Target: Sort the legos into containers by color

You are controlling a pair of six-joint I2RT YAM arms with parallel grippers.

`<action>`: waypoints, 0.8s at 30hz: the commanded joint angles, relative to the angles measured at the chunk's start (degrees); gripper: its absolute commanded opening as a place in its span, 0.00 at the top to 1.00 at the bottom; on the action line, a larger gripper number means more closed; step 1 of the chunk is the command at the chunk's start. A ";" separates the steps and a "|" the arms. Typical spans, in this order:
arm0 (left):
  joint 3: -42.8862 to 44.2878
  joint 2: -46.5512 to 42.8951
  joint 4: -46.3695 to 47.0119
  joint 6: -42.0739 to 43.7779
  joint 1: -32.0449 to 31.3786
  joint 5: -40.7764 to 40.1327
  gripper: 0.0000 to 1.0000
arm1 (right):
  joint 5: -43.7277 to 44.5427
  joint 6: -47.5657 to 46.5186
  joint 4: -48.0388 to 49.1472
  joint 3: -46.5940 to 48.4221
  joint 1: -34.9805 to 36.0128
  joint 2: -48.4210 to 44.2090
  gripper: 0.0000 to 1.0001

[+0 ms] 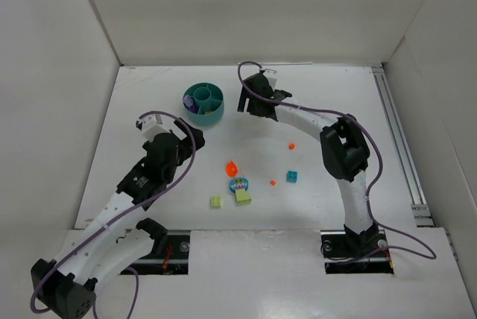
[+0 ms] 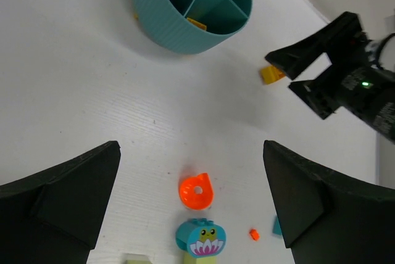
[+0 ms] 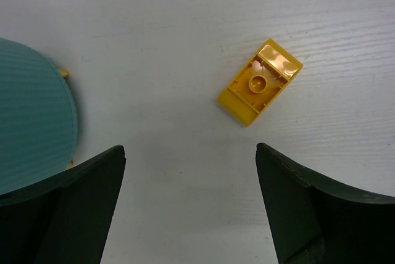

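Bowl (image 2: 179,33): round, ribbed teal plastic, wedge compartments, on white tabletop (image 2: 74,91).
Yellow brick (image 3: 259,90): glossy, hollow underside up, near bowl, not touching.
Left pincer (image 2: 191,171): wide, empty.
Right pincer (image 3: 190,171): wide, empty, over brick.

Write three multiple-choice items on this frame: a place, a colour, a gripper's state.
1. Where does the small yellow plastic brick lie?
A) on the white table, apart from the round teal plastic bowl
B) in that bowl's centre cup
C) stacked on another brick
2. What colour is the small cone-shaped plastic piece?
A) purple
B) orange
C) black
3. How is the left gripper?
A) shut on a brick
B) shut on the bowl's rim
C) open, empty
Answers: A, it lies alone on bare table; B, bright orange; C, fingers wide apart, nothing between.
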 commanded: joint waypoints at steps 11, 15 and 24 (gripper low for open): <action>-4.01 -6.67 1.68 -1.05 -1.21 5.03 0.00 | 11.85 11.42 -15.62 16.57 -0.32 10.25 0.12; -4.01 -6.67 2.21 -1.05 -1.21 5.03 0.00 | 10.71 11.43 -16.14 19.46 -0.86 13.42 0.15; -4.01 -6.67 2.21 -0.53 -1.21 5.03 0.00 | 5.27 10.91 -15.18 23.34 -4.54 18.34 0.18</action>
